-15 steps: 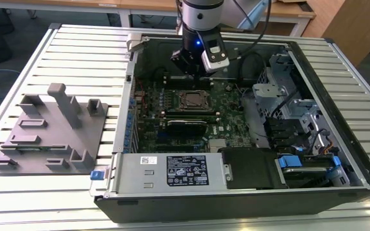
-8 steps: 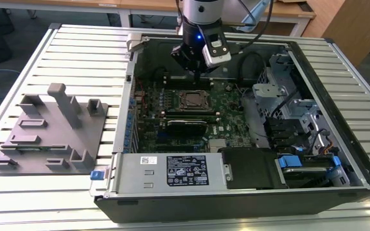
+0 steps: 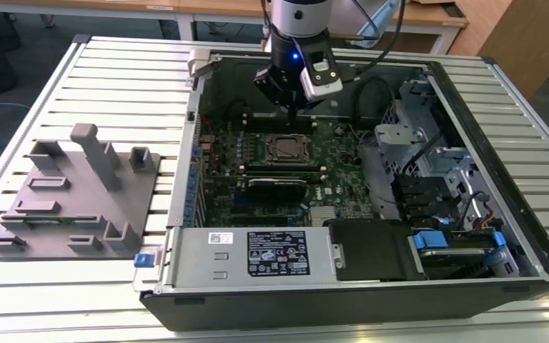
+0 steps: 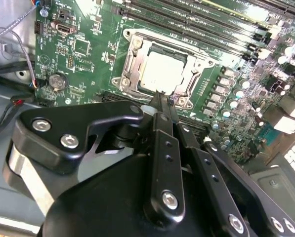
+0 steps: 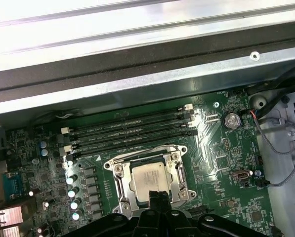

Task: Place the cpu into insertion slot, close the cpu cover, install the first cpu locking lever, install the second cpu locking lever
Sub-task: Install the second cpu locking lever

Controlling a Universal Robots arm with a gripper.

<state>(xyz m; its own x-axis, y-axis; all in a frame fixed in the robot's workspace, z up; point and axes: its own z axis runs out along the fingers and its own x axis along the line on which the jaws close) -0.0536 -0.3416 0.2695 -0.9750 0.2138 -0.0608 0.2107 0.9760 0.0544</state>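
Observation:
The cpu (image 5: pixel 149 177) lies flat in the insertion slot (image 5: pixel 177 156) on the green board, its dull silvery top showing in both wrist views (image 4: pixel 162 71). The cpu cover (image 4: pixel 130 61) lies down around the chip, framing it. Thin wire levers run along the socket's sides; I cannot tell whether they are latched. My gripper (image 4: pixel 160 97) hangs above the socket's edge, its black fingers shut together with nothing between them. In the exterior view the gripper (image 3: pixel 294 108) is raised a little over the far side of the socket (image 3: pixel 287 148).
The board sits inside an open computer case (image 3: pixel 503 279) with tall walls all round. Long black memory slots (image 5: pixel 130 133) run beside the socket. A power supply box (image 3: pixel 255 254), drive cages (image 3: pixel 417 143) and cables crowd the case. A grey fixture (image 3: pixel 74 193) stands at the exterior view's left.

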